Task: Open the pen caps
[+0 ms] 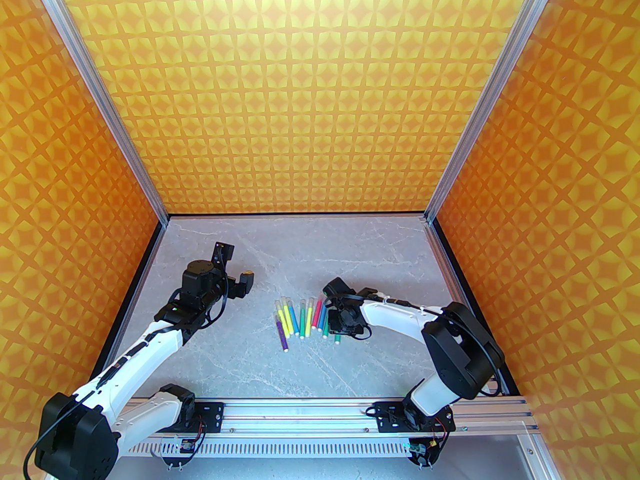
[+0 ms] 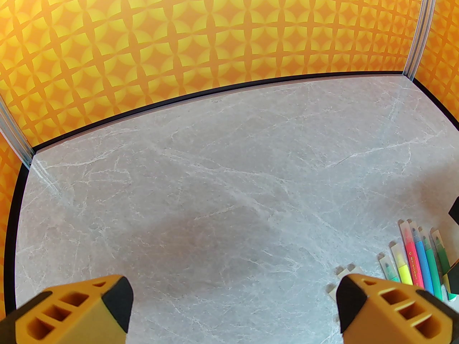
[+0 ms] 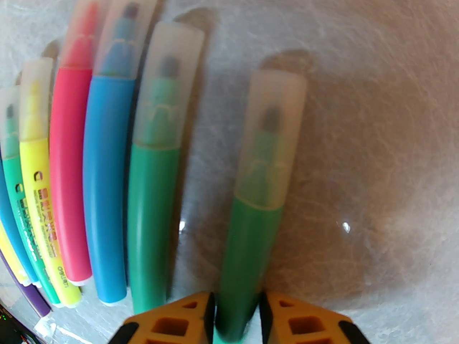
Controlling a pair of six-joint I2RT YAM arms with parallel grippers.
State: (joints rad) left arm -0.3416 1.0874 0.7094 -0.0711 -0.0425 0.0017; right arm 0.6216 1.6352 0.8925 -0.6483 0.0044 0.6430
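Print runs lengthwise on barrels of yellow pen and teal pen (image 3: 16,192), seen from my right wrist. Yellow and teal: small rounded logo mark, then line of lettering. All too blurred; I can't read any word or number.

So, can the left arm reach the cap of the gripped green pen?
Probably yes: the cap of the green pen juts free past the right gripper, though the open left gripper hovers off to the left.

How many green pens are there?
3. One green pen sits between the fingers of the right tool, one lies just left of it, and one lies farther left in the row. Others may be hidden.
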